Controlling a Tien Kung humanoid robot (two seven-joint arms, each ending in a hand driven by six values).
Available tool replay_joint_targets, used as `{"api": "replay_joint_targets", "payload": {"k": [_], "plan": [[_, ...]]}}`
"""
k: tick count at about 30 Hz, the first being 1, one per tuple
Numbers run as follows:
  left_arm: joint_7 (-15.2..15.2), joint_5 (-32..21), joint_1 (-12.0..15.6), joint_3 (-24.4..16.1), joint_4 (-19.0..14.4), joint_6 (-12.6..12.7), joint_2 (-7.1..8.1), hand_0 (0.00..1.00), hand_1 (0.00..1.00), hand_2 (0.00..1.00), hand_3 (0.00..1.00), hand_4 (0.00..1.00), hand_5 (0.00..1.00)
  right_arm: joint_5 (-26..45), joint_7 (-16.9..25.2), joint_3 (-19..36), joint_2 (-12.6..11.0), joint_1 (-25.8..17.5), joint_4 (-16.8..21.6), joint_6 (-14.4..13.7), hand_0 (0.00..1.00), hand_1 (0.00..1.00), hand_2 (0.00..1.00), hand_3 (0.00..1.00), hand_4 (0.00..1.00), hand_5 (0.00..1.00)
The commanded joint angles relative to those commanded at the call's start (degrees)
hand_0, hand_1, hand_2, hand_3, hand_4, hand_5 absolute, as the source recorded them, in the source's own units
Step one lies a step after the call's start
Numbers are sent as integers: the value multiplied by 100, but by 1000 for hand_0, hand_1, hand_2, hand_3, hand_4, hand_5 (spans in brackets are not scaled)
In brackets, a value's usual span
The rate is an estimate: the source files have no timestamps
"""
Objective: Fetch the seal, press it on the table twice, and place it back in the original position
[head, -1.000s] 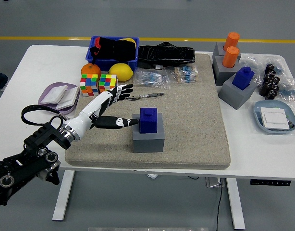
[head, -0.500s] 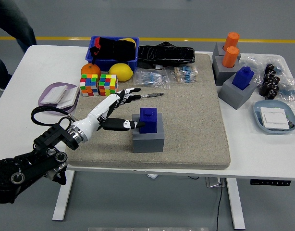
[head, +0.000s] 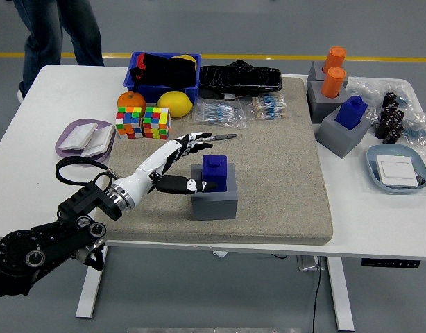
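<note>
left hand (head: 177, 163) reached in from 8 o'clock, fingers (head: 198, 137) spread wide, nothing held | blue block-shaped seal (head: 214, 173) seated upright on grey square holder (head: 214, 202), tan mat (head: 282, 173) centre | seal at 3 o'clock of thumb, about touching | right hand unseen

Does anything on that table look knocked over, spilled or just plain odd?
Nothing stands out. The blue seal sits upright on its grey base on the mat, with the left hand open beside it. The cubes, fruit and trays at the edges look cluttered but upright.
</note>
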Motion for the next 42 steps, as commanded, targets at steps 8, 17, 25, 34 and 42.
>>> {"api": "replay_joint_targets", "payload": {"k": [8, 17, 25, 34, 42], "plan": [[2, -64, -58, 132, 59, 61, -81, 827, 864, 845, 918, 981, 60, 17, 7, -60, -15, 17, 0, -2, 781, 682, 657, 614, 779, 439], [-4, -45, -62, 182, 52, 121, -111, 814, 840, 823, 912, 914, 2, 30, 11, -105, -30, -2, 0, -12, 781, 682, 656, 615, 780, 439], [-26, -48, -47, 209, 34, 174, -148, 788, 810, 789, 909, 903, 2, 31, 18, -123, -36, -8, 0, -11, 782, 682, 656, 615, 781, 439], [-7, -104, -67, 159, 22, 147, -146, 744, 762, 744, 908, 891, 2, 13, 17, -99, -32, 1, 0, -10, 781, 682, 656, 615, 781, 439], [12, -130, -113, 270, 105, 163, -151, 702, 734, 725, 908, 898, 2, 12, 10, -82, -18, -7, 0, -7, 782, 682, 657, 615, 782, 439]]}}
